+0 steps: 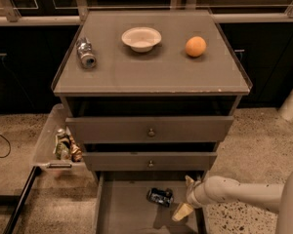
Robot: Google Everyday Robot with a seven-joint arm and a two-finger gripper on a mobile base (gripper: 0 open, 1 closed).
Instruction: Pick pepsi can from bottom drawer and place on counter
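Cream two-finger gripper hangs jaws apart inside the grey-brown bottom drawer, small dark blue pepsi can lying just beside them, knobbed middle drawer close above.

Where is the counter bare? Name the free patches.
Free: the grey-brown counter's front strip, in front of the silver can, white bowl and orange. Tighter: the gaps along that back row. The gripper is in the bottom drawer, beside the dark blue pepsi can.
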